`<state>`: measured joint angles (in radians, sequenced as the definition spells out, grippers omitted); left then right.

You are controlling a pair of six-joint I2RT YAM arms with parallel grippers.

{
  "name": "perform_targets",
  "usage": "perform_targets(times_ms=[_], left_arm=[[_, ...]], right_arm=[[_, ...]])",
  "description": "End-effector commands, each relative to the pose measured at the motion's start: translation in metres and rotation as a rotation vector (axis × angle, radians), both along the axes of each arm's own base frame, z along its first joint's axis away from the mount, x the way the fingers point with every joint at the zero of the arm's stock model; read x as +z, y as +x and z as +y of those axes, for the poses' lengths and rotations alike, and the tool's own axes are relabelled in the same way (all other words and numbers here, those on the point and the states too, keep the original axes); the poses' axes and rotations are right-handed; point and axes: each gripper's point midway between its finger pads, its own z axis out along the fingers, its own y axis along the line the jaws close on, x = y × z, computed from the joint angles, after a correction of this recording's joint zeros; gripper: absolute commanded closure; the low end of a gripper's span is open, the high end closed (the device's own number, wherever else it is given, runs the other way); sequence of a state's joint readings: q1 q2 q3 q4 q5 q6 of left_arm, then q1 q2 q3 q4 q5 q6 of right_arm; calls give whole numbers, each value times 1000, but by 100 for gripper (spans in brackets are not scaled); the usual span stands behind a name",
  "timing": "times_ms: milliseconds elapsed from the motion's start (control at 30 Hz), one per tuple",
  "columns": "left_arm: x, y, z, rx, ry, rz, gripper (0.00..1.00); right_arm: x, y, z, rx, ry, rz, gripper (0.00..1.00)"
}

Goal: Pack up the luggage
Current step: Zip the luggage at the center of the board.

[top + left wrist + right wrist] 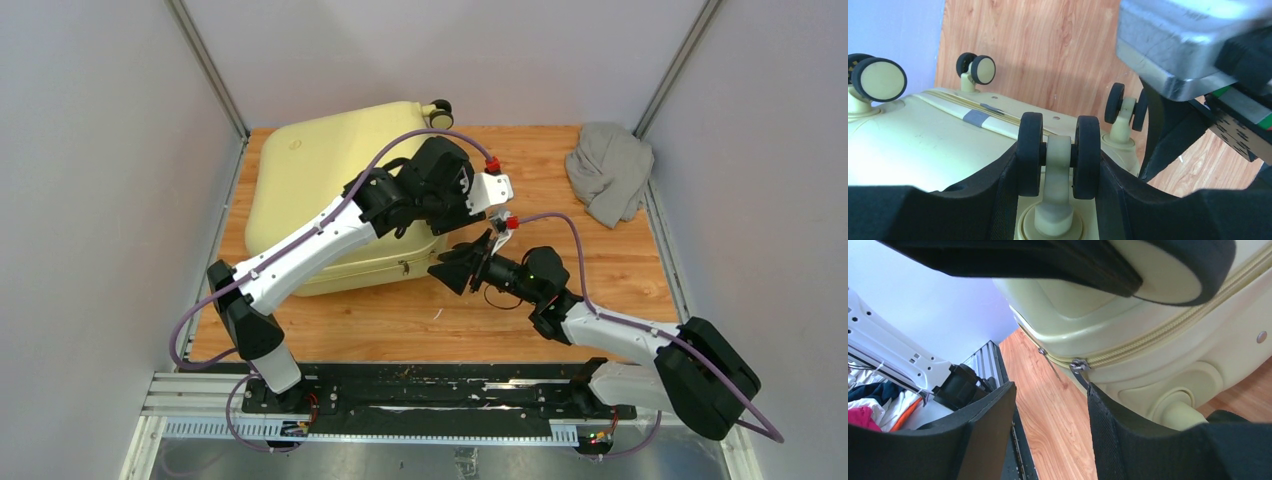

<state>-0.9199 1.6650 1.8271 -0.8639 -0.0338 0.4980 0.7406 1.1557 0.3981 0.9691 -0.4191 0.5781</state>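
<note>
While pale walls (100,150) enclose the wooden counter (420,320), the yellow luggage (310,170) lies flat and zipped at upper left. Its long axis runs roughly left to right, with the wheeled end toward frame right. There the left claw (1058,155) pinches a caster wheel (1030,150); the right claw (1049,386) gapes empty beside the zipper pull (1079,365).

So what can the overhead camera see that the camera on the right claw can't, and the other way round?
Only the overhead view shows the left arm and right arm whole, the grey cloth crumpled at the table's far right corner, and the luggage lying flat and closed. Only the camera on the right claw shows the zipper pulls close up, just beyond its open fingertips, and one wheel looming large. Both show the pale yellow shell and the wooden table.
</note>
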Motion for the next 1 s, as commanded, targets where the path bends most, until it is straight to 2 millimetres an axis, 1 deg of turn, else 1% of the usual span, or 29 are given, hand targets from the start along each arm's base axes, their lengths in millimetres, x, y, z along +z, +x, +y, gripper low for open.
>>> perform_targets(times_ms=[0, 333, 467, 567, 800, 967], left_arm=[[154, -2, -16, -26, -421, -285, 100], [160, -4, -15, -26, -437, -286, 100], [165, -6, -16, -32, -450, -288, 100], [165, -8, -16, -33, -453, -284, 100], [167, -12, -16, -34, -464, -277, 100], [168, -14, -16, -37, -469, -276, 100]], right_arm=[[-12, -1, 5, 18, -48, 18, 42], [-18, 1, 9, 33, -81, 36, 41], [-22, 5, 11, 35, -86, 42, 41], [-22, 10, 10, 30, -83, 47, 40], [-16, 16, 15, 61, -41, 53, 40], [-4, 14, 20, 100, 30, 47, 40]])
